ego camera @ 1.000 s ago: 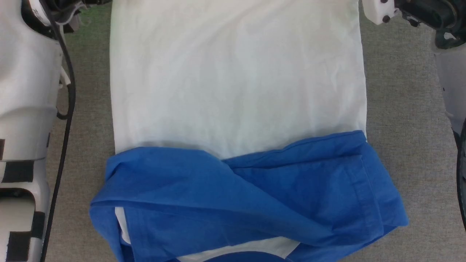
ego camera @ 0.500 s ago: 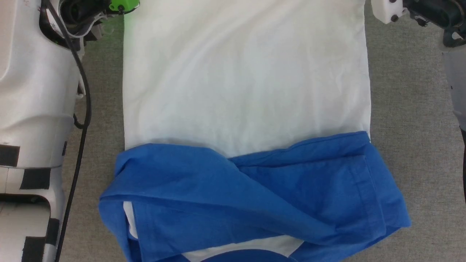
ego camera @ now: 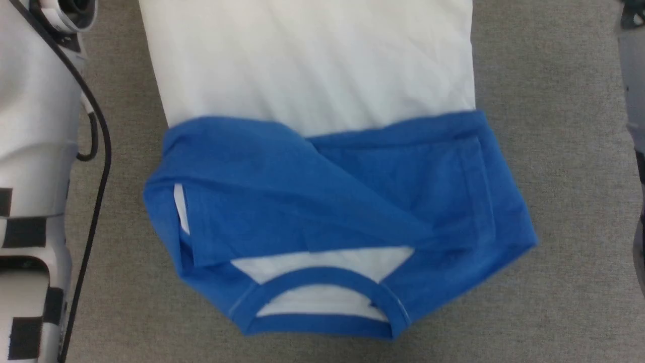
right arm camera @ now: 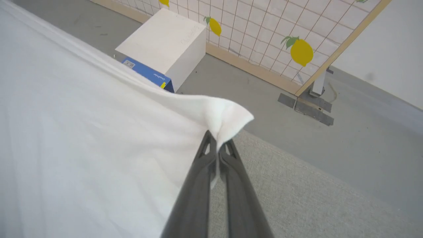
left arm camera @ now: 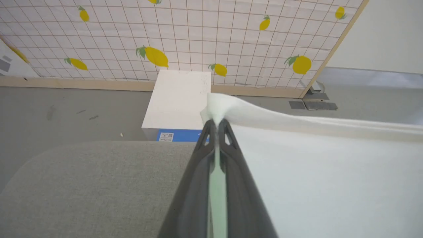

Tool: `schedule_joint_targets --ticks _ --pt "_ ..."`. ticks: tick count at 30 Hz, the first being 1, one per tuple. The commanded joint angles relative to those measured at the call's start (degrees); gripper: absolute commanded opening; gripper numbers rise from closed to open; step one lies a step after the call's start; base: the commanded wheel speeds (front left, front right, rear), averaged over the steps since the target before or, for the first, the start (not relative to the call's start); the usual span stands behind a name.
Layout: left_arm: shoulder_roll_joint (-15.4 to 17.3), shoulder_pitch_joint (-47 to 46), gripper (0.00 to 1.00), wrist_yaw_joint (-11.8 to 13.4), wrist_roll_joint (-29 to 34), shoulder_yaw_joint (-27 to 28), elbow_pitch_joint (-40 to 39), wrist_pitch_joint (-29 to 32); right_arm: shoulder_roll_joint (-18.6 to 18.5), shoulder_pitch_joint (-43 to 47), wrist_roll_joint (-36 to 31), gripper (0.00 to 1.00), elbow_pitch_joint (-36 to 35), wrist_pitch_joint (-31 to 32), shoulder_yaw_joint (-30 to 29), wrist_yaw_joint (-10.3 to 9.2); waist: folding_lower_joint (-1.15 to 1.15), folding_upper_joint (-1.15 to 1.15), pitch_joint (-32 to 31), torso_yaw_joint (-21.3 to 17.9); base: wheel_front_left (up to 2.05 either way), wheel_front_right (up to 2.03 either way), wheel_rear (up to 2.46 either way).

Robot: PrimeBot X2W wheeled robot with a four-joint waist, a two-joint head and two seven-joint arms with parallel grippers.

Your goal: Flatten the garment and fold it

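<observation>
my left gripper (left arm camera: 216, 127) and right gripper (right arm camera: 218, 145) clamp hem corners of the soft white-and-blue shirt (ego camera: 312, 65) — fold step, i'd say; next, carry both evenly toward me.

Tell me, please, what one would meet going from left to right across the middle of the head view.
Pale left forearm → black cable → grey fabric surface → garment, blue sleeves folded across its white body → grey surface again → edge of the right arm.
</observation>
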Motion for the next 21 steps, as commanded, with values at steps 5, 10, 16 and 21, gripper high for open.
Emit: schedule_joint_targets --ticks 5,10,16,21 --pt "1.5 -4.6 0.0 0.1 3.0 0.3 2.4 -5.8 1.4 -5.0 -3.9 0.0 3.5 -4.1 -2.7 -0.12 0.0 0.0 -1.0 0.2 0.0 0.0 0.0" --pt "0.7 -4.9 0.0 -1.5 2.4 -0.1 5.5 -8.4 2.8 -5.8 -4.4 0.0 6.6 -6.9 -2.3 -0.12 0.0 0.0 -1.7 0.2 0.0 0.0 0.0" --pt "-0.2 1.4 0.0 -5.1 -0.2 -0.2 7.1 -11.7 1.1 0.6 -0.9 0.0 7.5 -11.2 2.1 -0.12 0.0 0.0 -6.0 0.6 0.0 0.0 0.0" --pt "-1.5 8.5 0.0 -7.6 -2.5 -0.5 6.0 -14.4 -0.2 8.3 4.5 0.0 6.9 -13.8 4.3 -0.12 0.0 0.0 -11.7 1.5 0.0 0.0 0.0"
